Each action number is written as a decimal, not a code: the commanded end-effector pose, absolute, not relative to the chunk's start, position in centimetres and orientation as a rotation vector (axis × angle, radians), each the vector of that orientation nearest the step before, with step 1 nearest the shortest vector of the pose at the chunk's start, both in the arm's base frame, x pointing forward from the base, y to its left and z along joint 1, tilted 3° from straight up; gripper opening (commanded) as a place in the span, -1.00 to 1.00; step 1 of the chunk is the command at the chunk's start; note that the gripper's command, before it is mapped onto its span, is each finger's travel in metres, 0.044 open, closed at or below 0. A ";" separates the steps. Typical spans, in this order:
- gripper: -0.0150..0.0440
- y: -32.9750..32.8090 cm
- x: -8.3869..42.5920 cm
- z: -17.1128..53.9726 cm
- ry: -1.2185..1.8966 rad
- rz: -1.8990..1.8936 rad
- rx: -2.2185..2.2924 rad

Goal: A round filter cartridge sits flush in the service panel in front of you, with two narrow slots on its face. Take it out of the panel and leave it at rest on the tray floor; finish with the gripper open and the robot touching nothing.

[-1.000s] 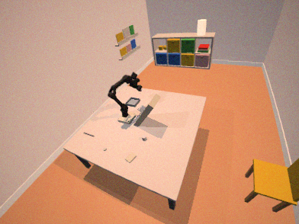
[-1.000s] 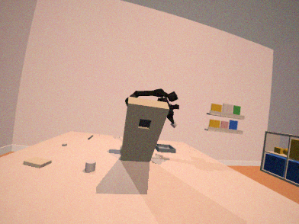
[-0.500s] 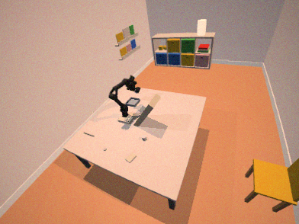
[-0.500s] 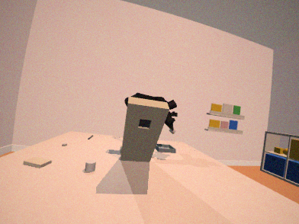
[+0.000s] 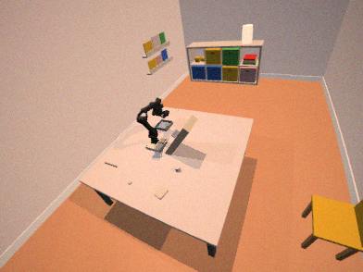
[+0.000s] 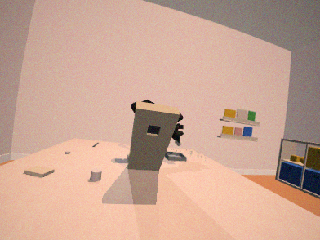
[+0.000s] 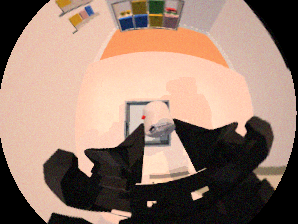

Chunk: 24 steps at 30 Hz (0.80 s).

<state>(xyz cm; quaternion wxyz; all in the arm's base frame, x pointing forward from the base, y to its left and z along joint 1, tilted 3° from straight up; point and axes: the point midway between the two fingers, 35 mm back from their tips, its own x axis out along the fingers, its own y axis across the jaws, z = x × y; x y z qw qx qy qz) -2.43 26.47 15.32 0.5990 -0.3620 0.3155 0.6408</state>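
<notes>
From above, your arm (image 5: 149, 121) bends over the tray (image 5: 164, 124), which lies near the desk's (image 5: 204, 194) far left edge, beside the leaning panel (image 5: 182, 134).

From the side, you see the panel (image 6: 152, 139) tilted, a dark square hole (image 6: 153, 130) in its face, and the tray (image 6: 175, 156) on the desk behind it; the gripper (image 6: 177, 133) shows just past the panel's right edge.

At the wrist, your gripper (image 7: 160, 144) is pinching the pale round cartridge (image 7: 158, 127) between its fingers, held over the tray (image 7: 132, 117).
</notes>
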 end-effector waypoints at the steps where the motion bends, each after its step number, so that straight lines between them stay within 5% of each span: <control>1: -0.49 26.1 -3.9 14.2 0.705 1.535 -0.861; 24: -0.49 26.3 -4.3 6.1 0.696 1.555 -0.874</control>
